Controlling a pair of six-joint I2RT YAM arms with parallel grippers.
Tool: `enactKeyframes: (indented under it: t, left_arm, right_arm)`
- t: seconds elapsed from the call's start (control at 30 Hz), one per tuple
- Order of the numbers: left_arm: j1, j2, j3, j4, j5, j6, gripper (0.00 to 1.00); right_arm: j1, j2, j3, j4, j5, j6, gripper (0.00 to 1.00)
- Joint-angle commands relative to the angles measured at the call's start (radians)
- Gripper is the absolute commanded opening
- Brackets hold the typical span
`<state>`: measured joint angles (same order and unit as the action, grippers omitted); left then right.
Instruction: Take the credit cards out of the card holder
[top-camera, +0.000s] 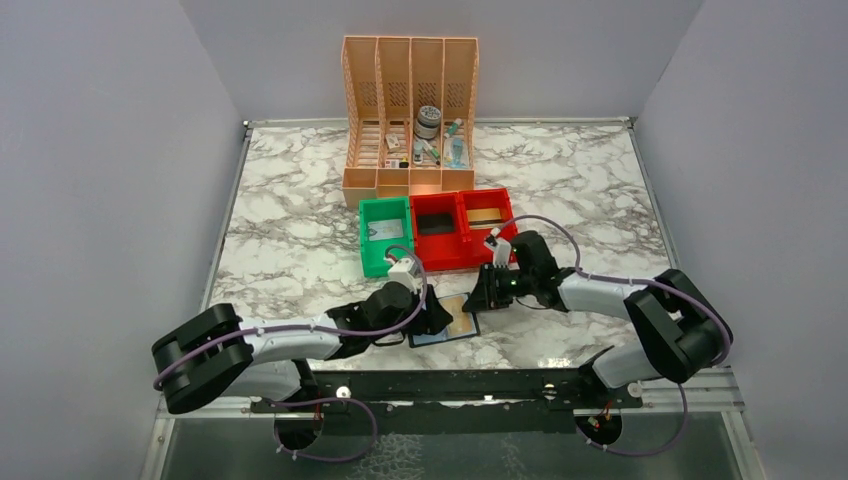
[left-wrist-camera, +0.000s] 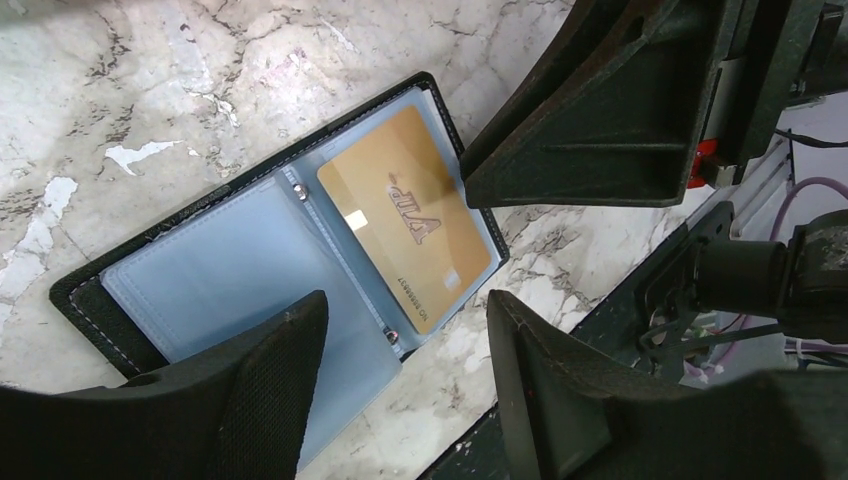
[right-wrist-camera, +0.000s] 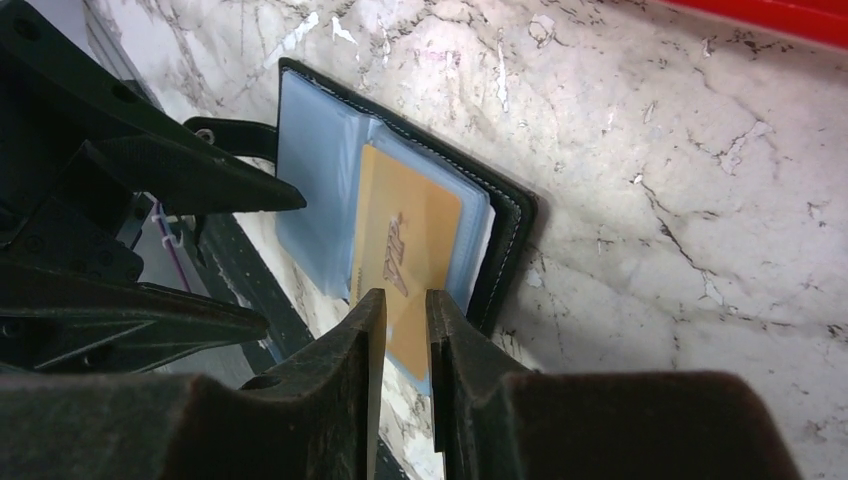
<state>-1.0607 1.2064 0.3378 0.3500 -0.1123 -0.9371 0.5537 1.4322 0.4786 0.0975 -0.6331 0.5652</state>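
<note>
The card holder (top-camera: 440, 328) lies open and flat near the table's front edge, its pale blue lining (left-wrist-camera: 220, 270) facing up. A tan credit card (left-wrist-camera: 410, 215) marked VIP sits in its right sleeve, and shows in the right wrist view (right-wrist-camera: 410, 230) too. My left gripper (left-wrist-camera: 405, 300) is open and empty, low over the wallet's near edge. My right gripper (right-wrist-camera: 405, 295) is almost shut, with only a thin gap and nothing pinched, its tips right at the card's outer end. It also shows in the top view (top-camera: 480, 296).
A green bin (top-camera: 385, 235) and two red bins (top-camera: 440, 228) stand just behind the wallet, each with a flat card inside. An orange file organizer (top-camera: 410, 110) with small items stands at the back. A black rail (top-camera: 450, 385) runs along the front edge.
</note>
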Motion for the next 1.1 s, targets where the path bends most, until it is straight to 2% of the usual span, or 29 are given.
enactKeyframes:
  t: [0.0, 0.17, 0.63, 0.8, 0.97, 1.07]
  left_arm:
    - [0.001, 0.039, 0.03, 0.048, 0.028, -0.027, 0.6]
    - [0.001, 0.079, 0.044, 0.054, 0.036, -0.036, 0.51]
    - [0.001, 0.132, 0.005, 0.084, 0.0, -0.17, 0.34]
    - [0.001, 0.121, -0.007, 0.092, -0.006, -0.182, 0.33]
    - [0.001, 0.082, -0.022, 0.09, -0.026, -0.148, 0.35]
    - [0.001, 0.066, -0.029, 0.092, -0.041, -0.148, 0.36]
  right_arm:
    - [0.008, 0.038, 0.028, 0.039, 0.002, -0.002, 0.21]
    - [0.008, 0.098, 0.016, 0.05, 0.003, -0.002, 0.15]
    - [0.008, 0.099, -0.039, 0.068, 0.028, 0.013, 0.14]
    - [0.008, 0.055, -0.026, 0.032, 0.036, -0.008, 0.14]
    - [0.009, -0.038, 0.057, -0.125, 0.125, -0.139, 0.14]
    - [0.009, -0.081, 0.074, -0.144, 0.055, -0.176, 0.15]
